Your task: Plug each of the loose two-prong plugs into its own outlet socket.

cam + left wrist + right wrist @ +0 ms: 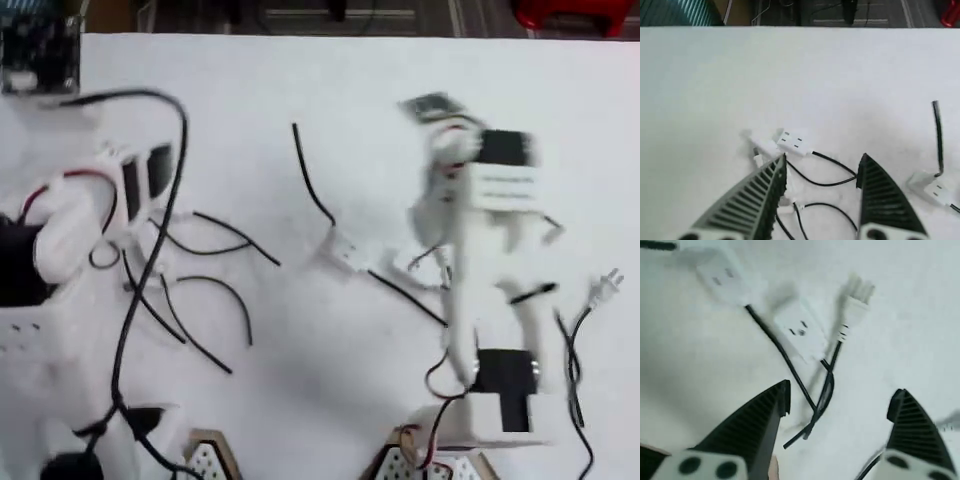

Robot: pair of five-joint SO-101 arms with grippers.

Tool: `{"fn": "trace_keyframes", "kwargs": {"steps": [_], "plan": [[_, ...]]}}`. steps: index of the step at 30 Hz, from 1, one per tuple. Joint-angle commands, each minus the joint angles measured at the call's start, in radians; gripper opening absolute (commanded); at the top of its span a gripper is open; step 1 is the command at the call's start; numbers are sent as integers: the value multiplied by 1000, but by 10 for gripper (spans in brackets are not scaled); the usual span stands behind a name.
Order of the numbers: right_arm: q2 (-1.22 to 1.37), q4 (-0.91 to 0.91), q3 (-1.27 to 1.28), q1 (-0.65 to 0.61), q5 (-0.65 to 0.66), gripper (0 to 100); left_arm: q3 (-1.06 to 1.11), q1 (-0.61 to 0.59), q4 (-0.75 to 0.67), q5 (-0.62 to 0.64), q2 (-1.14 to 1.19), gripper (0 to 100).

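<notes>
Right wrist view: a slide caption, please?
Open right claw over a loose two-prong plug beside a white outlet socket.

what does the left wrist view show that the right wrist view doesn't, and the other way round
Left wrist view: the table's far edge with a dark room behind it, and a white plug close beside a socket. Right wrist view: a pronged plug lying apart from two sockets. Both: the white table, black cords, and open fingers, on the left gripper and the right gripper.

Bright, even light on a washed-out white table (pixel 300 80), shadows faint and soft.
</notes>
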Motion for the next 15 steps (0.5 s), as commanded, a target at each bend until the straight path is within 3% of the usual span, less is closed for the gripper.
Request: {"fn": "trace_keyframes", "kwargs": {"steps": [1, 9, 12, 15], "plan": [[-48, 7, -34, -197, 41, 314, 288, -96, -100, 3, -111, 238], [133, -7, -29, -331, 224, 314, 796, -153, -345, 9, -257, 238], [266, -5, -28, -354, 374, 314, 936, -153, -451, 11, -292, 236], [366, -64, -49, -364, 387, 314, 1080, -154, -572, 12, -315, 234]]}}
